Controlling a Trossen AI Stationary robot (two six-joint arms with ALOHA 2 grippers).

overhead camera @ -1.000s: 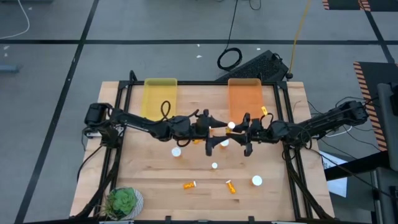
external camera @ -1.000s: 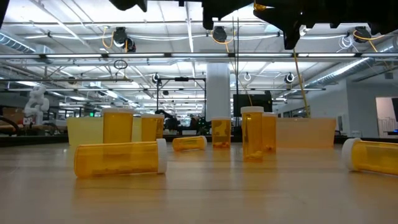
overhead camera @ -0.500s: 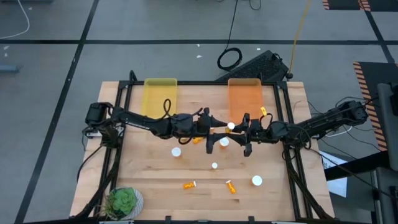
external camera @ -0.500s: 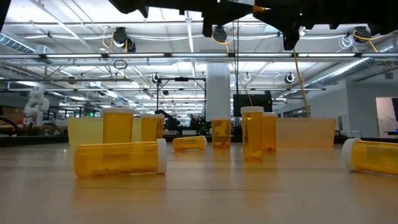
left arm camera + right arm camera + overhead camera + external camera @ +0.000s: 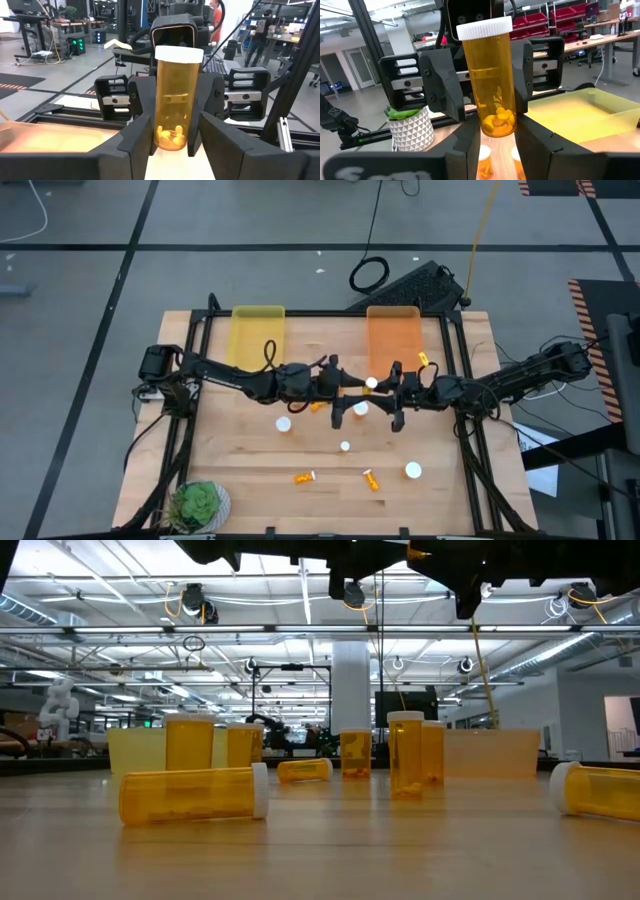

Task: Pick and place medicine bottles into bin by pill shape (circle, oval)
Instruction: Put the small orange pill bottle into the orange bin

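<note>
One medicine bottle [image 5: 371,382], orange with a white cap, stands upright in the air over the table's middle, pills at its bottom [image 5: 170,135]. My right gripper [image 5: 498,136] is shut on it, coming from the right. My left gripper [image 5: 172,146] faces it from the left, its fingers close on either side of the bottle's lower part. Other bottles stand [image 5: 284,423] or lie [image 5: 304,477] on the wooden table. The yellow bin [image 5: 258,335] and orange bin [image 5: 392,335] sit at the far edge. My right gripper pinches the bottle's lower wall [image 5: 496,112] between its two fingers, level, from the table's right. The bottle stands upright, cap up, lifted clear of the table. My left gripper has a finger [image 5: 137,142] at each side of the bottle's lower end; I cannot tell whether they touch it.
Loose bottles are scattered over the near half of the table [image 5: 412,470]. A potted plant [image 5: 197,505] stands at the near left corner. A black frame [image 5: 200,360] borders the table.
My left gripper has moved a little toward the table's right, closing in on the bottle held by my right gripper. The bottle and my right gripper have stayed in place.
</note>
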